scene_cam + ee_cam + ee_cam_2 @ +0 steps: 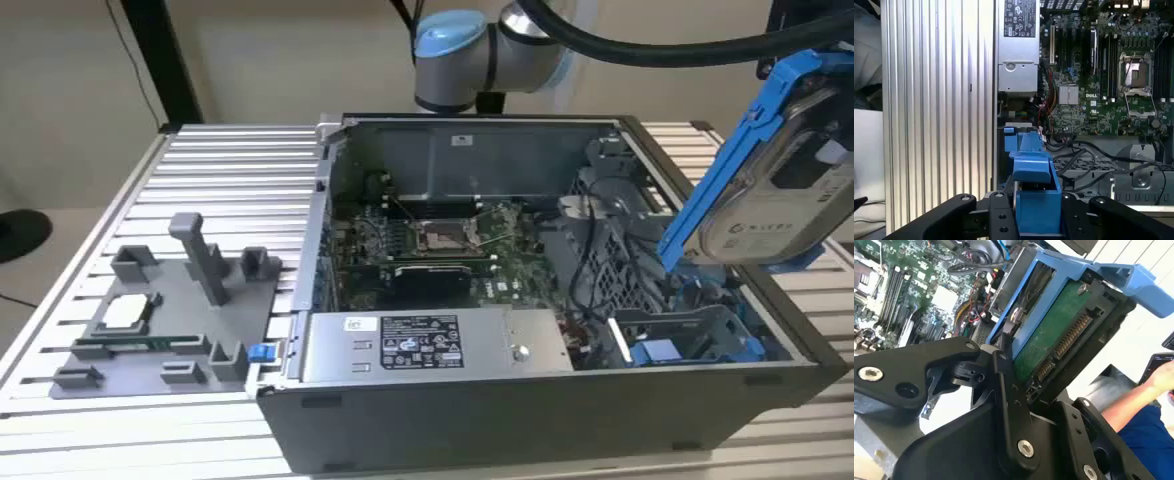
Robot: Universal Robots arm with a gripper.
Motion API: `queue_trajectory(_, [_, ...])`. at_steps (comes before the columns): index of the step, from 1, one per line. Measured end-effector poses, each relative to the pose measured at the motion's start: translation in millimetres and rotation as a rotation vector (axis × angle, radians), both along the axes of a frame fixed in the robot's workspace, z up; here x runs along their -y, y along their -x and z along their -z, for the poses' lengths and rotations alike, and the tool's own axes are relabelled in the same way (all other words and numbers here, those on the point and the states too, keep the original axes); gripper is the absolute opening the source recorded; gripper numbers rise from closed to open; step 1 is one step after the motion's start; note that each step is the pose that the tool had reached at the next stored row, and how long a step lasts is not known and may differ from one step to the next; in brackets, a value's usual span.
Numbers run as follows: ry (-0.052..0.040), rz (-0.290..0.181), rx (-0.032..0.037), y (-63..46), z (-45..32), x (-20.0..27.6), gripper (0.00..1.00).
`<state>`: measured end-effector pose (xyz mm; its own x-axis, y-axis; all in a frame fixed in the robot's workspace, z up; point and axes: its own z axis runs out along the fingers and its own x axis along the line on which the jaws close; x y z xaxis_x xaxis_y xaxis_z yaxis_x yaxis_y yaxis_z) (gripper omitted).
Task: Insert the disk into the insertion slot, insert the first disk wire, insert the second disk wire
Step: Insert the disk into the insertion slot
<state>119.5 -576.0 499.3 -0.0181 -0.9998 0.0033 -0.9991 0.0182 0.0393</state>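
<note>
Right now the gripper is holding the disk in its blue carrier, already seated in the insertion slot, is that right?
Not seated. The gripper does hold the disk in its blue carrier, but the exterior view shows it tilted in the air above the insertion slot.

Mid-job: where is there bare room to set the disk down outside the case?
Bare ribbed table lies at the exterior view's left, beyond the grey fixture and beside the case. Inside the case it is crowded: cables run next to the insertion slot, and the gripper holds the disk over that side.
</note>
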Motion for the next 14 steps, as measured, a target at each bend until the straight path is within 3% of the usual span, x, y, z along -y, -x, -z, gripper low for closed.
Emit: queue_trajectory(14, [-0.0001,0.000,0.0000,0.0,-0.4,0.0,0.00])
